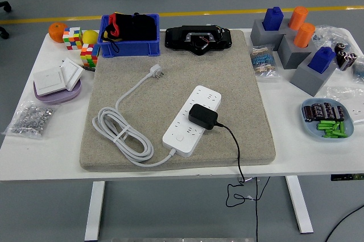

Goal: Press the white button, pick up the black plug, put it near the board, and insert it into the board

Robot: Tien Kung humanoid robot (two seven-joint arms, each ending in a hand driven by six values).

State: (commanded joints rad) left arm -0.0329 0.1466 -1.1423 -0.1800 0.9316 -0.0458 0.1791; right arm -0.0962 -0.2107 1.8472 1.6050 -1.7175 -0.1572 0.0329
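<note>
**Black plug seated on white board, no hand over table**

Lying diagonally on a beige felt mat: a white board, its near end low and left, its far end up and right. Sitting on the board's right edge about midway along: the black plug, touching the socket face, though whether fully pushed in cannot be told. Trailing from the plug: a black cable, curving right and down across the mat, over the near edge of the white table and hanging below it. Near the board's lower end, on its top face: the white button, small and round. Running from that same end: a white cord, coiled in loops on the mat's left part and ending in a white plug lying loose further back.

Neither hand in view, so nothing to tell of how open the fingers are or of any hold.

Along the far edge: a blue bin with black and red contents, beside it a black device. At the far left: an orange and colourful cubes. At the right: grey blocks carrying blue and orange pieces, and a blue dish of small parts.
</note>
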